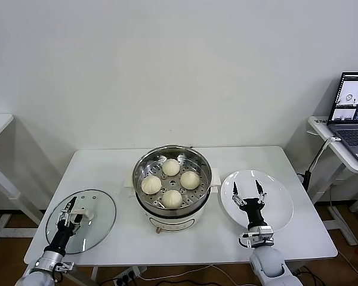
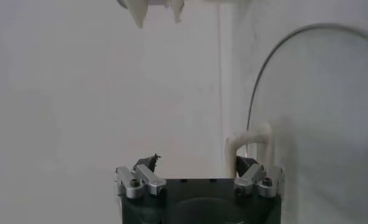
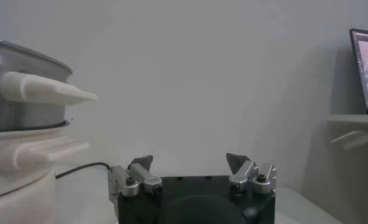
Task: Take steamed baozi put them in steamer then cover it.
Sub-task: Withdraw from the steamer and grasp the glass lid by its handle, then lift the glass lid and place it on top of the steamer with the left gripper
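steamed baozi [image 1: 171,167]: four cream-white domed buns are seen inside the steamer, set in a diamond on its perforated floor, domes upward; round, so no long axis is shown.
steamer [image 1: 144,168]: a shiny steel pot is stood upright on a white base [image 1: 173,223] at the table's middle, uncovered, its side handles pointed left and right.
glass lid [image 1: 98,208]: laid flat on the table to the steamer's left, its white handle [image 1: 83,214] facing up.
left gripper [image 1: 71,208]: held over the lid, fingers spread on either side of the white handle, nothing grasped.
right gripper [image 1: 248,190]: held above the white plate [image 1: 280,205], fingers parted, nothing held.
surface: a white table [image 1: 107,164].
room: a plain white wall is seen behind; a laptop [image 1: 352,116] is seen on a side desk to the right.
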